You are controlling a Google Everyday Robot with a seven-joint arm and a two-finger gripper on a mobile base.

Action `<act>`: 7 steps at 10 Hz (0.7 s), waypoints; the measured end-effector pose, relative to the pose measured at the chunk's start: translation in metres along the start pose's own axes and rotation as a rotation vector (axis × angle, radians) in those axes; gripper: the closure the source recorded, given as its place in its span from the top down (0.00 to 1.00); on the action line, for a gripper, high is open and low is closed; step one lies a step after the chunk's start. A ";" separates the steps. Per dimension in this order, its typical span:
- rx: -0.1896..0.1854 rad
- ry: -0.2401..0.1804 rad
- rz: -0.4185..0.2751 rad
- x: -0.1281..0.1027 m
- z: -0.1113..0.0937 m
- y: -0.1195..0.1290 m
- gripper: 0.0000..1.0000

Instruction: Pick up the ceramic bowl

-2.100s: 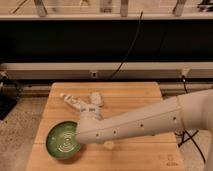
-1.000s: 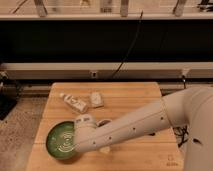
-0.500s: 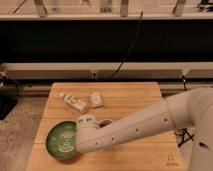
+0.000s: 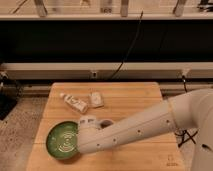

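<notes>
My gripper [image 4: 86,123] is down at the rim of the green ceramic bowl [image 4: 62,143], which sits by the front left corner of the bench [image 4: 131,96], and I cannot tell if my jaws are holding it or not.

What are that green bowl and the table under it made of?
The green bowl is probably glazed ceramic: smooth, with pale concentric rings inside. The table looks like wood, from its plank seams. The gripper sits at the bowl's right rim.
</notes>
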 end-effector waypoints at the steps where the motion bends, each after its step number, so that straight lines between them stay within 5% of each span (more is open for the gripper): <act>1: 0.002 -0.001 0.001 0.001 -0.002 0.001 0.05; 7: 0.023 -0.016 -0.089 -0.031 -0.021 -0.019 0.64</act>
